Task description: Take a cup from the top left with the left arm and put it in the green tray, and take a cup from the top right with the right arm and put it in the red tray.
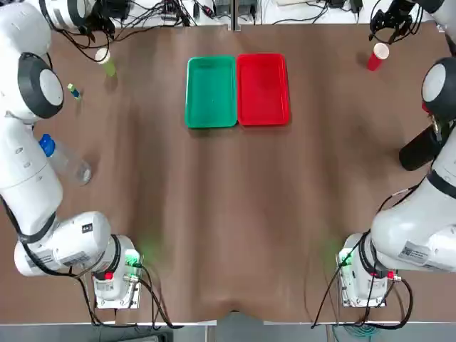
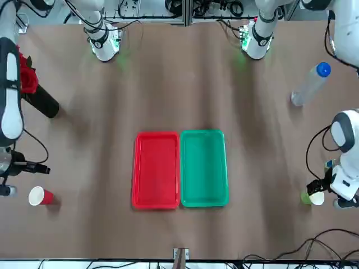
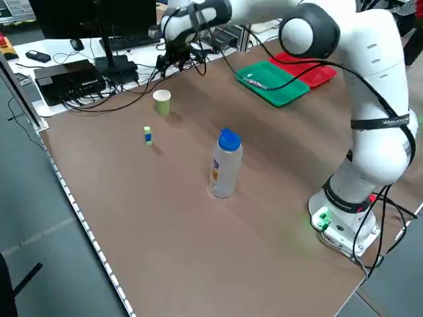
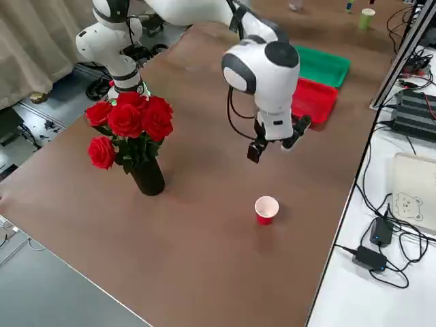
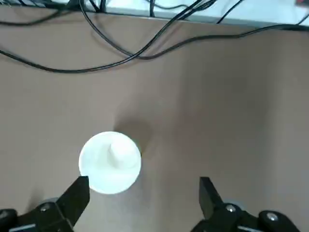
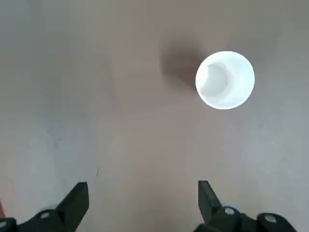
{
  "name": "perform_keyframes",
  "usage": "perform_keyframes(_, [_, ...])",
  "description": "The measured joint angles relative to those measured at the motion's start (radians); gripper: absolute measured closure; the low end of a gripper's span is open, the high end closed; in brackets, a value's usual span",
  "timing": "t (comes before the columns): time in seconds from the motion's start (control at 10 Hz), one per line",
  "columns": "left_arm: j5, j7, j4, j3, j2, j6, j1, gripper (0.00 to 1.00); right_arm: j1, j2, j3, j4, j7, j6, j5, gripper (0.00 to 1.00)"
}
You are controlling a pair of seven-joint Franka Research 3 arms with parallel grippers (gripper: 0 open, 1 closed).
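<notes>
Green cup [image 1: 105, 61] w/ cables behind, bottle [image 1: 65, 160] nearby, roses [image 4: 129, 122] by red cup [image 1: 377, 56], both grippers [image 5: 140, 186] [image 6: 140, 186] wide.

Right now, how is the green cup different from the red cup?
The green cup is pale green outside; the red cup is red. The green cup stands at the table's far left, near the left gripper; the red cup stands at the far right, near the right gripper. A small block lies near the green cup; nothing small lies by the red cup. Both stand upright, white inside, outside the trays, and ungripped.
</notes>
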Motion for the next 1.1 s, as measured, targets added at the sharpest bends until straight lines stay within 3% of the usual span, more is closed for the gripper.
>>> perform_keyframes(0.5, [0.023, 0.026, 0.020, 0.002, 0.079, 0.063, 0.003, 0.08, 0.000, 0.081, -0.001, 0.002, -0.097, 0.173, -0.031, 0.00])
perform_keyframes(0.7, [0.046, 0.026, 0.020, 0.005, 0.115, 0.075, 0.006, 0.15, -0.004, 0.111, -0.003, 0.001, -0.118, 0.254, -0.072, 0.00])
perform_keyframes(1.0, [0.047, 0.026, 0.020, 0.008, 0.122, 0.076, 0.012, 0.37, -0.011, 0.175, -0.006, 0.002, -0.168, 0.376, -0.075, 0.00])
perform_keyframes(1.1, [0.047, 0.026, 0.020, 0.014, 0.122, 0.076, 0.012, 0.55, -0.012, 0.187, -0.006, 0.002, -0.171, 0.403, -0.075, 0.00])
